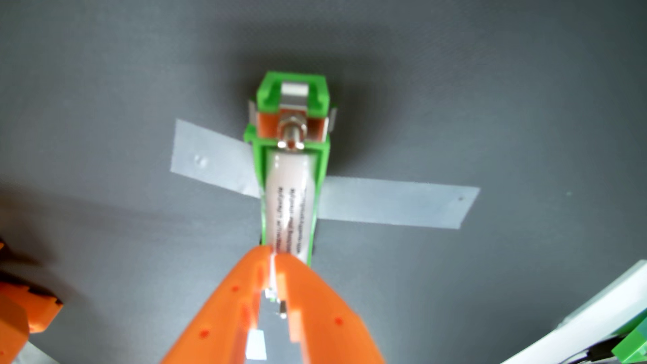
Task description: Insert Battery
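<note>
1. Orange end effector [275, 252], nearest the camera, tips pressed together on the near end of the white battery [290, 199]
2. Glossy, cylindrical, the battery lies in the green plastic holder [324, 164], long axis straight away from the tips
3. Grey tape [395, 203] pins the holder to the matte surface [105, 70]

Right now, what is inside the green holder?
A white battery lies in the green holder, its far end by a metal contact. The gripper tips hide its near end.
</note>
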